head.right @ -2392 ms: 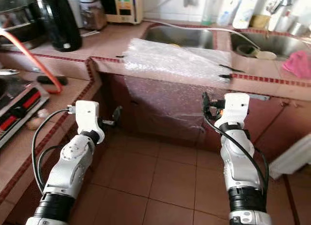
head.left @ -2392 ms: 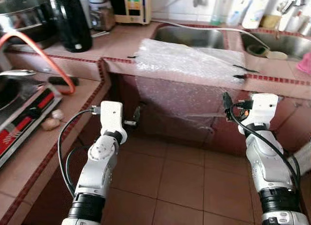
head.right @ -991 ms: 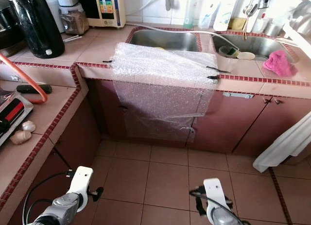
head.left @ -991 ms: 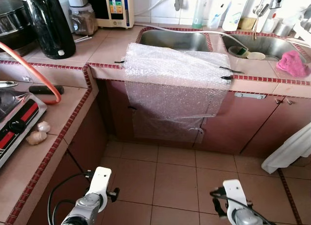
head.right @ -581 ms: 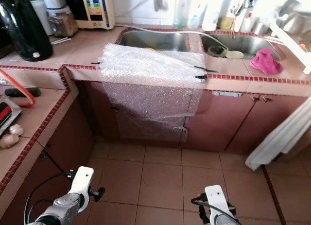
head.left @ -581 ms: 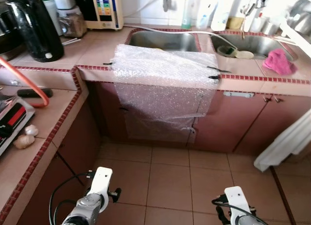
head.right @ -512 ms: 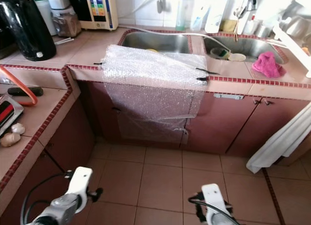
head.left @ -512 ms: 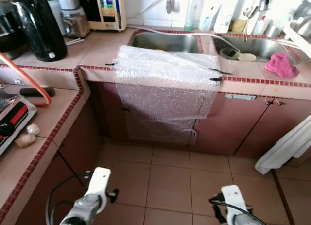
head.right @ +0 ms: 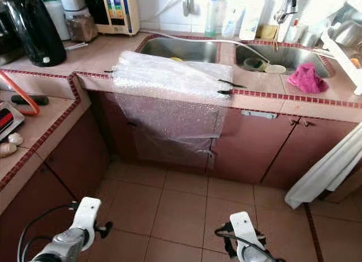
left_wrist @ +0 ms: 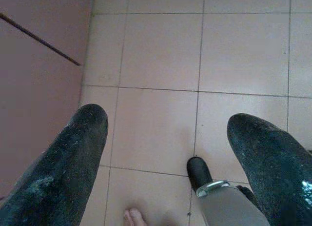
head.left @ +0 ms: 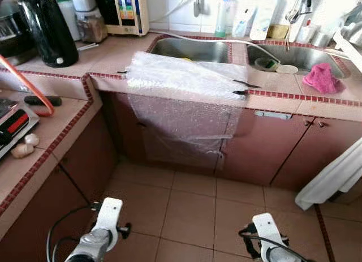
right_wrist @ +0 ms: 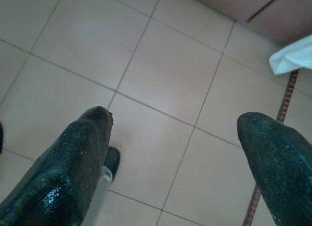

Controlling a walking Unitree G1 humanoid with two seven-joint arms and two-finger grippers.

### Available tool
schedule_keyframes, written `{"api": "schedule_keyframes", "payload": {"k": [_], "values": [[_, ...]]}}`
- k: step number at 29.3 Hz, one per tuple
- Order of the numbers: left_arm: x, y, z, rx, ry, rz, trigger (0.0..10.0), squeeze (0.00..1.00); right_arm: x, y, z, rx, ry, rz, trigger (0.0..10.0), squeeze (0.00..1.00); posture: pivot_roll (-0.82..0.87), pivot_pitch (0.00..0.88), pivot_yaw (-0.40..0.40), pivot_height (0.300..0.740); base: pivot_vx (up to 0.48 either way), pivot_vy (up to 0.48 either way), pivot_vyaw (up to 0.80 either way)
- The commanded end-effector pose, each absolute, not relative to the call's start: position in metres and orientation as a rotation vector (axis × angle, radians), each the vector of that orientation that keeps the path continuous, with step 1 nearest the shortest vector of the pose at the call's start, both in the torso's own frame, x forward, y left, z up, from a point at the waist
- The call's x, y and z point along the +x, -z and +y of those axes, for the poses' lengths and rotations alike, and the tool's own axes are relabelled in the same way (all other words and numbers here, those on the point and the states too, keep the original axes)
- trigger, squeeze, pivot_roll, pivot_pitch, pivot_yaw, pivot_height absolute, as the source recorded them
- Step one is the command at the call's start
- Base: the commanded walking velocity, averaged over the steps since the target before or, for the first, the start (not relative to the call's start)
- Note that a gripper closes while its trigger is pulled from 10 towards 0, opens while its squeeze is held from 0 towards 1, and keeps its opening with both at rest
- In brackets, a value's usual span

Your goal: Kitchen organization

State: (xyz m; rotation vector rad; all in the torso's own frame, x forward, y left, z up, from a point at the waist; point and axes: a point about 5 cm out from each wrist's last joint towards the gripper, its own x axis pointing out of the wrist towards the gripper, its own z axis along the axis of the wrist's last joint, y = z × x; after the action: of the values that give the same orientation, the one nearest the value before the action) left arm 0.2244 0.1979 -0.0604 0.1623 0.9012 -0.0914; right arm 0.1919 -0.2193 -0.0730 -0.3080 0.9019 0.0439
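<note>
A sheet of bubble wrap (head.left: 186, 98) is taped over the counter edge in front of the left sink (head.left: 192, 48) and hangs down the cabinet front. A pink cloth (head.left: 323, 78) lies by the right sink (head.left: 308, 54). Bottles (head.left: 224, 14) stand behind the sinks. Both arms hang low over the tiled floor, well short of the counter: left arm (head.left: 104, 228), right arm (head.left: 264, 236). My left gripper (left_wrist: 168, 118) is open above bare tiles, and my right gripper (right_wrist: 176, 116) is open above tiles too, nothing between the fingers of either.
A black kettle (head.left: 48, 30) and a microwave stand at the back left. The left counter carries a stove (head.left: 12, 125), garlic (head.left: 22, 146) and an orange hose (head.left: 31, 86). A white towel (head.left: 334, 174) hangs at the right. A person's foot (left_wrist: 199, 172) is on the floor below.
Both arms have dropped from in front of the counter to hanging low near the floor. The camera has drawn back and drifted a little, so more of the counter and floor shows.
</note>
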Motion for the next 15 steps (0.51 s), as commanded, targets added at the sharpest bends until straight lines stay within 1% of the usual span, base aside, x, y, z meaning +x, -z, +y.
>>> {"api": "schedule_keyframes", "payload": {"k": [1,7,8,15], "values": [[0.2268,0.0601,0.1904,0.168,0.115,0.894,10.0,0.00,0.1889,0.0734,-0.2252,-0.320,-0.031,0.916,10.0,0.00,-0.03,0.000,0.030,0.740,0.000,0.000,0.00],[0.2257,0.0604,0.1933,0.197,0.111,0.899,10.0,0.00,0.1886,0.0740,-0.2238,-0.320,-0.033,0.922,10.0,0.00,-0.03,0.000,0.024,0.740,0.000,0.000,0.00],[0.2251,0.0607,0.1944,0.202,0.107,0.902,10.0,0.00,0.1885,0.0744,-0.2231,-0.325,-0.035,0.929,10.0,0.00,-0.03,0.000,0.023,0.740,0.000,0.000,-0.49],[0.2228,0.0620,0.1976,0.210,0.074,0.916,10.0,0.00,0.1889,0.0745,-0.2221,-0.326,-0.042,0.931,10.0,0.00,-0.04,0.000,0.024,0.740,0.000,0.000,-0.79]]}}
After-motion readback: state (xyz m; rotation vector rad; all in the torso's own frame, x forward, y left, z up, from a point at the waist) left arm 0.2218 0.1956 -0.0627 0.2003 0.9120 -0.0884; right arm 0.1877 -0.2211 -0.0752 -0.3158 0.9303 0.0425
